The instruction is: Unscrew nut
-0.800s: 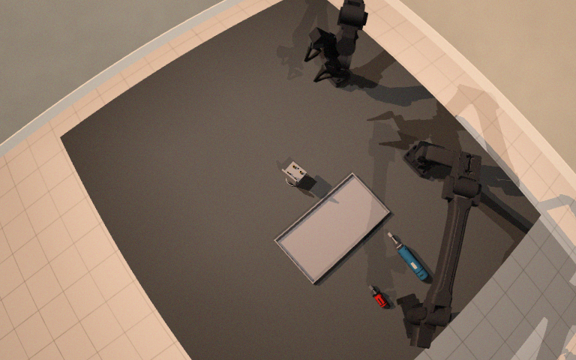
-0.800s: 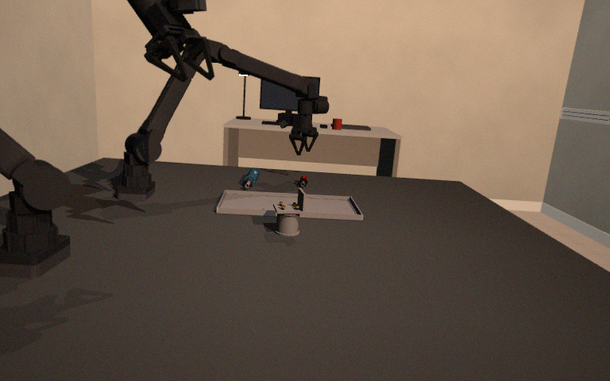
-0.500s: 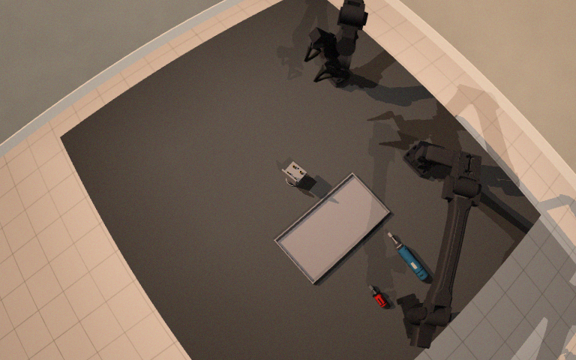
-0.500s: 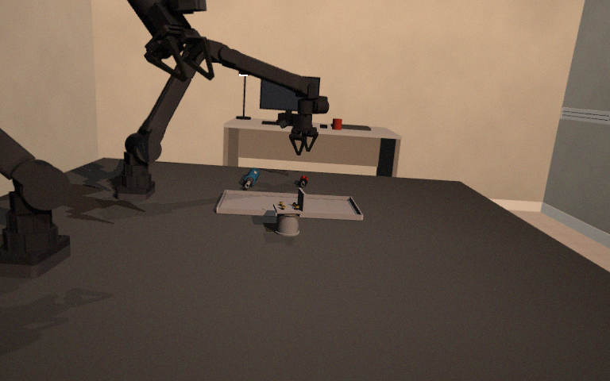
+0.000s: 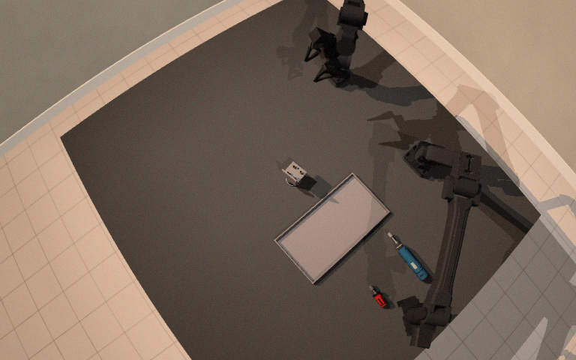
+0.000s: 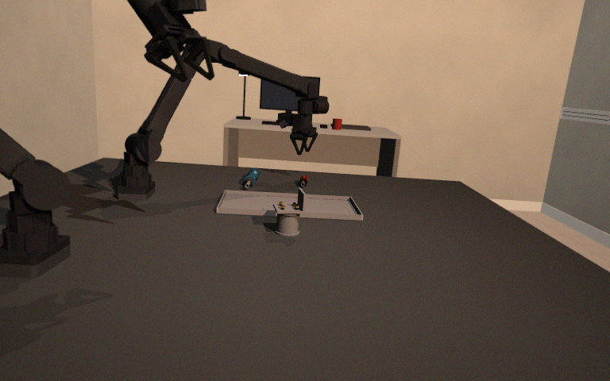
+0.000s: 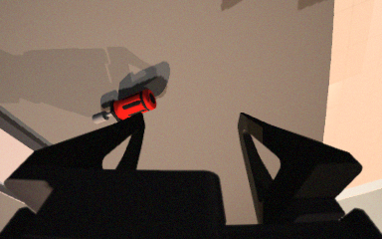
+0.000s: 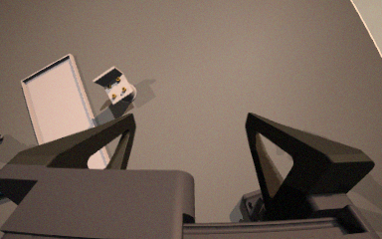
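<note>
Your two arms come first: the left gripper point(image 5: 417, 315) point(image 6: 303, 153) point(image 7: 191, 119) hangs above the table with its jaws wide and nothing between them, and the right gripper point(image 5: 310, 71) point(image 6: 197, 78) point(image 8: 190, 119) is raised, also wide and holding nothing. The tray point(image 5: 333, 229) point(image 6: 333, 207) point(image 7: 7, 154) point(image 8: 57, 105) lies between the module and the tools. Your task's tool, the blue driver point(image 5: 412, 262) point(image 6: 252, 176), lies on its side just beyond the tray; I judge fetching it to be the step in hand. Bring the left jaws over its barrel, square them across it, lower without nudging it, and close firmly before you lift. Leave the smaller red driver point(image 5: 379, 299) point(image 6: 303, 179) point(image 7: 134, 105) alone; it lies near your approach, so keep your fingers clear of it. The module point(image 6: 287, 225) point(image 8: 133, 95) stands upright on the table, beside the tray, and since it's loose you'd do well to steady it with the right jaws while pressing. Its bracket point(image 5: 296, 169) point(image 6: 300, 199) point(image 8: 108, 77) sits on top, and the upright plate could catch a tilted barrel, so come down vertically. Last, the nuts point(image 6: 281, 205) point(image 8: 123, 90): you can't tell from here which is fully down, so check closely before seating the socket.
</note>
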Motion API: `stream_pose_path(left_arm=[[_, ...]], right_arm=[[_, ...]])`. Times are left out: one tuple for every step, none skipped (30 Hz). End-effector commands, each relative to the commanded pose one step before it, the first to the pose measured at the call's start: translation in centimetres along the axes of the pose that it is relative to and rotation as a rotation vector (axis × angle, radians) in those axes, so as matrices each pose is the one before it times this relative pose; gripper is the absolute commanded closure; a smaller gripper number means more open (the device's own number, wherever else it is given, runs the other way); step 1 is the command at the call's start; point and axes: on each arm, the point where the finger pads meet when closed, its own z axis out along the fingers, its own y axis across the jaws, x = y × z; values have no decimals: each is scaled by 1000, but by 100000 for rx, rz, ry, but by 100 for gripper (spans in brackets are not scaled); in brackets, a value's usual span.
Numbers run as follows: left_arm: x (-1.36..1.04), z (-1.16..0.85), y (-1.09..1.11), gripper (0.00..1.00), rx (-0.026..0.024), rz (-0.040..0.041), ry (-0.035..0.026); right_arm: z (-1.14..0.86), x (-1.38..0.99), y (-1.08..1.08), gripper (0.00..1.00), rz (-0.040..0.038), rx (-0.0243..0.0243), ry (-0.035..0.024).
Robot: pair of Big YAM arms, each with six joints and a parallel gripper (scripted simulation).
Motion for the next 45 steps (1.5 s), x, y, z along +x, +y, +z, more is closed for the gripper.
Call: stream_pose_path(left_arm=[[522, -1678, -982, 18, 3518, -24, 1905], [0, 0, 0, 18, 0, 0, 0], [0, 0, 0, 18, 0, 0, 0], [0, 0, 0, 18, 0, 0, 0], [0, 0, 0, 18, 0, 0, 0], [0, 0, 0, 18, 0, 0, 0], [0, 0, 0, 18, 0, 0, 0], [0, 0, 0, 18, 0, 0, 0], [0, 0, 0, 18, 0, 0, 0], [0, 0, 0, 18, 0, 0, 0], [0, 0, 0, 35, 0, 0, 0], [0, 0, 0, 35, 0, 0, 0], [0, 0, 0, 35, 0, 0, 0], [0, 0, 0, 35, 0, 0, 0], [0, 0, 0, 35, 0, 0, 0], [0, 0, 0, 35, 0, 0, 0], [0, 0, 0, 35, 0, 0, 0], [0, 0, 0, 35, 0, 0, 0], [0, 0, 0, 35, 0, 0, 0], [0, 0, 0, 35, 0, 0, 0], [0, 0, 0, 35, 0, 0, 0], [0, 0, 0, 35, 0, 0, 0], [0, 0, 0, 35, 0, 0, 0], [0, 0, 0, 35, 0, 0, 0], [0, 0, 0, 35, 0, 0, 0], [0, 0, 0, 35, 0, 0, 0], [0, 0, 0, 35, 0, 0, 0], [-734, -427, 602, 35, 521, 2611, 263], [-455, 10, 113, 35, -75, 1513, -52], [-338, 10, 177, 35, -81, 1707, -37], [-191, 10, 249, 35, -88, 1952, -18], [-186, 10, 252, 35, -87, 1952, -20], [-182, 10, 256, 35, -87, 1952, -21], [-177, 10, 259, 35, -86, 1952, -22], [-172, 10, 263, 35, -85, 1952, -24], [-167, 11, 266, 35, -85, 1952, -25], [-162, 11, 269, 35, -84, 1952, -26], [-157, 11, 272, 35, -85, 1952, -24], [-151, 11, 275, 35, -86, 1952, -20], [1, 0, 1, 35, -2, 0, 9], [229, -624, -596, 35, 1666, 128, 419], [712, -1542, -1396, 35, 4055, 558, 1059], [0, 0, 0, 35, 0, 0, 0], [0, 0, 0, 35, 0, 0, 0], [-587, 2069, 2526, 35, -5848, 2107, -1313]], right_arm=[[-1082, -1167, 417, 0, 1994, -2516, -1903], [0, 0, 0, 0, 0, 0, 0], [0, 0, 0, 0, 0, 0, 0], [0, 0, 0, 0, 0, 0, 0], [0, 0, 0, 0, 0, 0, 0], [0, 0, 0, 0, 0, 0, 0], [0, 0, 0, 0, 0, 0, 0], [0, 0, 0, 0, 0, 0, 0], [0, 0, 0, 0, 0, 0, 0], [0, 0, 0, 0, 0, 0, 0], [0, 0, 0, 0, 0, 0, 0], [0, 0, 0, 0, 0, 0, 0], [0, 0, 0, 0, 0, 0, 0], [0, 0, 0, 0, 0, 0, 0], [0, 0, 0, 0, 0, 0, 0], [0, 0, 0, 0, 0, 0, 0], [0, 0, 0, 0, 0, 0, 0], [0, 0, 0, 0, 0, 0, 0], [0, 0, 0, 0, 0, 0, 0], [0, 0, 0, 0, 0, 0, 0], [0, 0, 0, 0, 0, 0, 0], [0, 0, 0, 0, 0, 0, 0], [0, 0, 0, 0, 0, 0, 0], [0, 0, 0, 0, 0, 0, 0], [0, 0, 0, 0, 0, 0, 0], [0, 0, 0, 0, 0, 0, 0], [0, 0, 0, 0, 0, 0, 0], [0, 0, 0, 0, 0, 0, 0], [0, 0, 0, 0, 0, 0, 0], [0, 0, 0, 0, 0, 0, 0], [0, 0, 0, 0, 0, 0, 0], [0, 0, 0, 0, 0, 0, 0], [0, 0, 0, 0, 0, 0, 0], [0, 0, 0, 0, 0, 0, 0], [0, 0, 0, 0, 0, 0, 0], [0, 0, 0, 0, 0, 0, 0], [0, 0, 0, 0, 0, 0, 0], [0, 0, 0, 0, 0, 0, 0], [0, 0, 0, 0, 0, 0, 0], [0, 0, 0, 0, 0, 0, 0], [0, 0, 0, 0, 0, 0, 0], [0, 0, 0, 0, 0, 0, 0], [0, 0, 0, 0, 0, 0, 0], [0, 0, 0, 0, 0, 0, 0], [0, 0, 0, 0, 0, 0, 0]])
